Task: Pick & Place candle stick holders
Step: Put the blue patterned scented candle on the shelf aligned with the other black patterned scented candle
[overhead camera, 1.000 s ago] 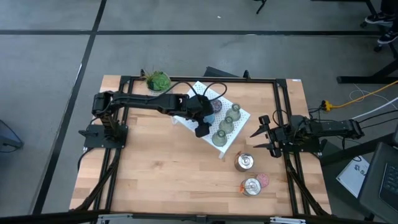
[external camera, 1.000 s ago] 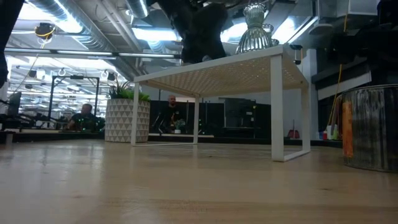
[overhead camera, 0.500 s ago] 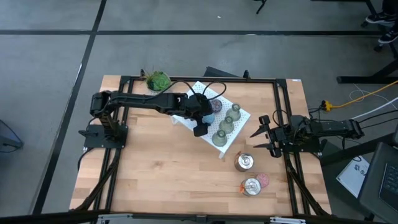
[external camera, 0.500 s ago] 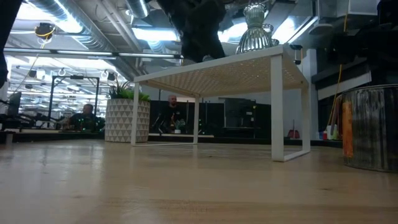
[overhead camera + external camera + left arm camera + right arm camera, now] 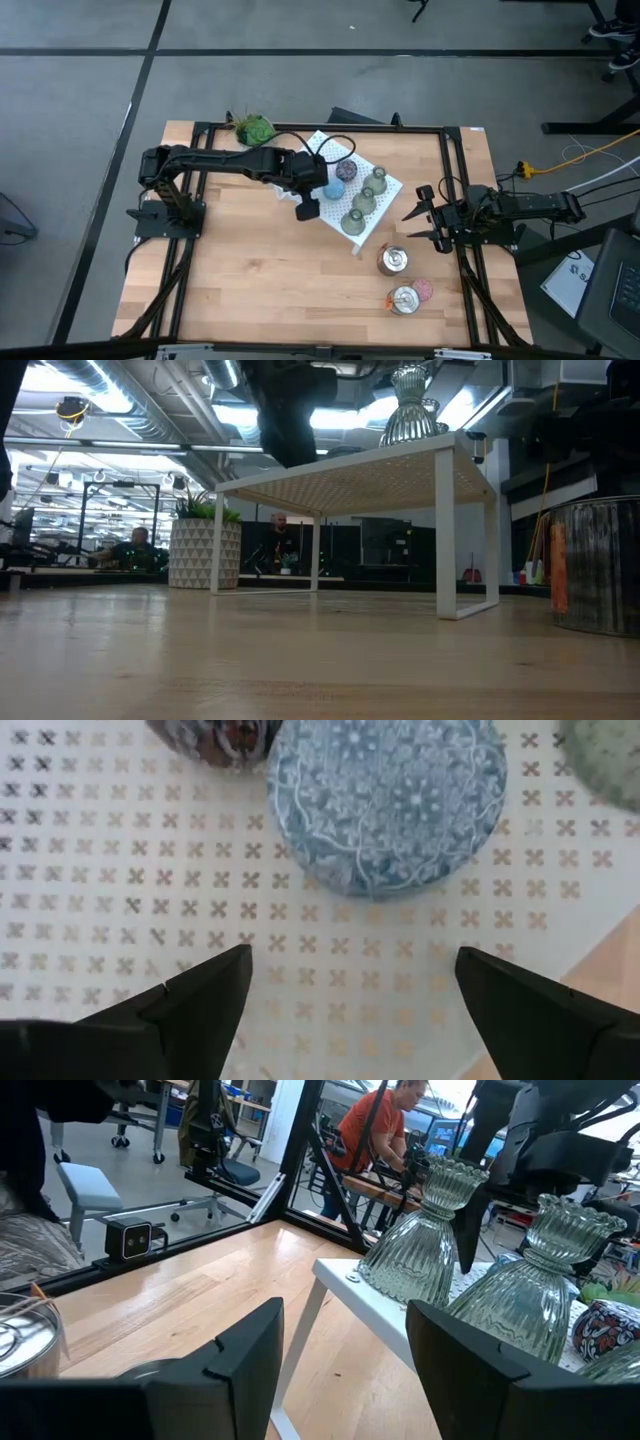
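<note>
At the near edge of the table lie the silver holders — one closest to the front with the pink holder touching its far right side, the other just behind it; in the low view a silver one shows as a shiny drum at the right.

Farther back, at the right side, the right gripper waits, its fingers spread with nothing between them, pointing toward the stand; its wrist camera looks along the wood at the stand's white leg and two ribbed green holders standing upright on top.

On the stand the three green holders run in a diagonal row — nearest, middle, farthest; left of them sits the blue holder, and just behind it the purple one.

The left gripper hangs over the stand's left edge, just beside the blue holder but apart from it; its fingers stand wide apart and empty, with the blue holder resting on the perforated top beyond them and the purple one touching its side.

At the far left corner stands a plant; beyond the table, people show in the room.
</note>
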